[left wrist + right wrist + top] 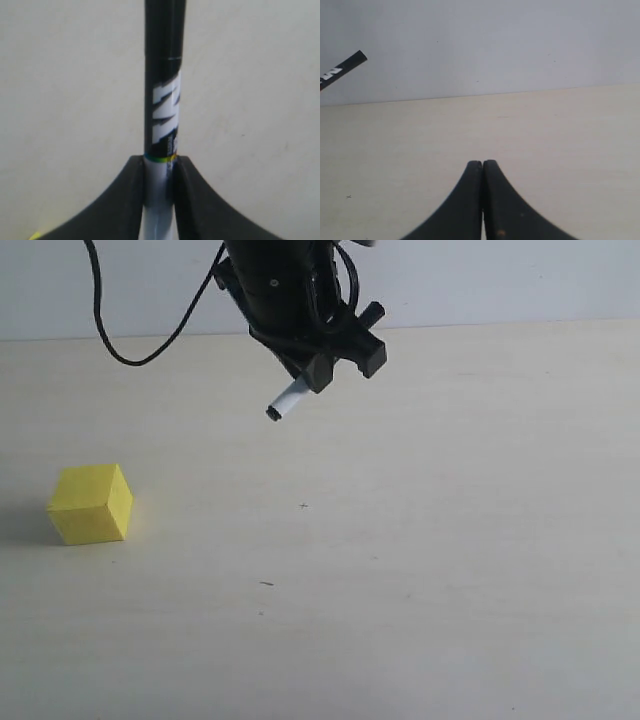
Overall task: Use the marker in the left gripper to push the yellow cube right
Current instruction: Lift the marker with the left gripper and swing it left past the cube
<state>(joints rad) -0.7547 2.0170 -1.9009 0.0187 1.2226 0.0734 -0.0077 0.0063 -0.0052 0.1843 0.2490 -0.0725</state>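
Observation:
The yellow cube (91, 503) rests on the pale table at the left of the exterior view. High above the table's middle hangs my left gripper (318, 372), shut on the marker (286, 401), whose black end points down and to the left, well apart from the cube. In the left wrist view the marker (164, 90) runs straight out from between the two black fingers (131, 200); a sliver of yellow shows at that view's lower edge. My right gripper (482, 163) is shut with nothing in it, over bare table. The marker's black end (342, 64) shows in the right wrist view.
A loose black cable (130, 350) droops from the left arm over the back left of the table. The table (450, 560) is pale wood with a few small dark specks. A grey wall rises behind its far edge.

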